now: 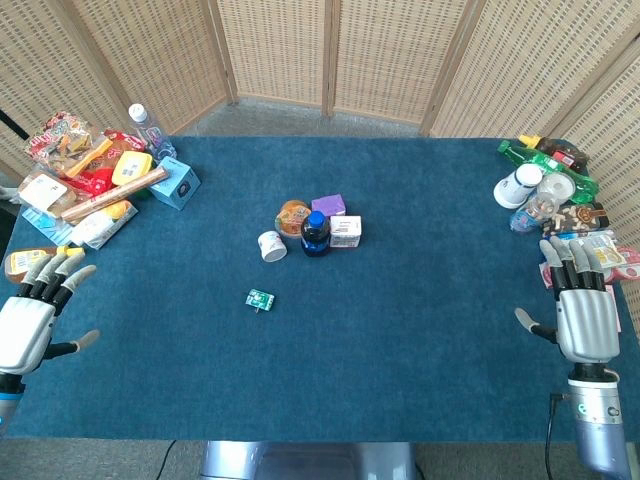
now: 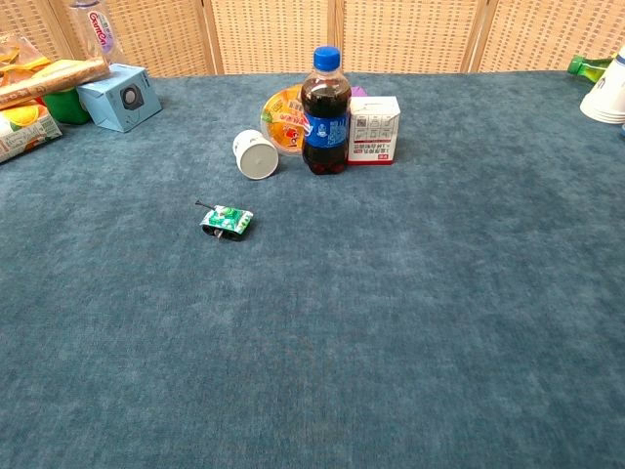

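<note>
A cola bottle (image 1: pixel 315 232) stands between a tipped white cup (image 1: pixel 271 245) and a white box (image 1: pixel 345 231), green toy tank nearby.

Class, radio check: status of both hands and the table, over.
Left hand open, right hand open, both at table edges. Cola bottle upright mid-table, untouched. Small green toy tank lies apart, nearer.

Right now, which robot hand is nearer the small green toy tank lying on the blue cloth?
Left. The left hand hovers at the table's left edge; the right hand is farther from the small green toy tank, at the right edge.
</note>
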`<state>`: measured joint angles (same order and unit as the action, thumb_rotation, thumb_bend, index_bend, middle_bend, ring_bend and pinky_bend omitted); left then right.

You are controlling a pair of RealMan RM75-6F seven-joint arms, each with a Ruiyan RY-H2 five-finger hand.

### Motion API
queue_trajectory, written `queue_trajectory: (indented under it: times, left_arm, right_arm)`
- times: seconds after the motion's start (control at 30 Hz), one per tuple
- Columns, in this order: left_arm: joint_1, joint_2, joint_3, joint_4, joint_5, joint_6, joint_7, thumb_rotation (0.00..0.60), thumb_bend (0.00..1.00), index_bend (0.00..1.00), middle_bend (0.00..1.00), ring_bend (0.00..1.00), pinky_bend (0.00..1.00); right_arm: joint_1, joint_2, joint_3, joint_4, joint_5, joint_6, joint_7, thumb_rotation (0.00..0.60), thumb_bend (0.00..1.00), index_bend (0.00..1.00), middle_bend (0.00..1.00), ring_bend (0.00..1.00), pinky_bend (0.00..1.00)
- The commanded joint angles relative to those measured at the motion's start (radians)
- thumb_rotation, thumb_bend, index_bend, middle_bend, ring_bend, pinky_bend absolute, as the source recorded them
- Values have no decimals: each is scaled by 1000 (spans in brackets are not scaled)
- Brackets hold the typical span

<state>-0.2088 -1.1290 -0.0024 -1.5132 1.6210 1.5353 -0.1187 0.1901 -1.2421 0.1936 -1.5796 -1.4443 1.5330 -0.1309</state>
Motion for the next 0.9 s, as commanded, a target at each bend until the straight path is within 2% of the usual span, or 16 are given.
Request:
queue_trajectory:
  times: [0.03, 0.27, 0.47, 0.67, 0.9]
  left_arm:
    - [0, 0, 0, 1, 3, -1, -1, 600, 167, 167, 0, 0, 0]
    - [-5, -2, -2, -2, 22, -5, -4, 600, 168, 167, 0, 0, 0]
    - [-59, -9, 9, -36, 111, -50, 40, 600, 168, 171, 0, 0, 0]
    - [-154, -35, -4, -97, 152, -181, 154, 600, 168, 184, 0, 0, 0]
    - [-253, -84, -50, -129, 74, -351, 246, 600, 168, 188, 0, 0, 0]
  right_arm:
    - [0, 1, 0, -1, 3, -4, 6, 600, 0, 0, 0, 0, 0]
    - [0, 3, 0, -2, 3, -5, 15, 600, 0, 0, 0, 0, 0]
    - [0, 5, 2, -3, 14, -13, 26, 600, 0, 0, 0, 0, 0]
    - [-2, 9, 0, -5, 11, -13, 36, 600, 0, 0, 0, 0, 0]
    - [-3, 13, 1, -7, 16, -16, 50, 600, 0, 0, 0, 0, 0]
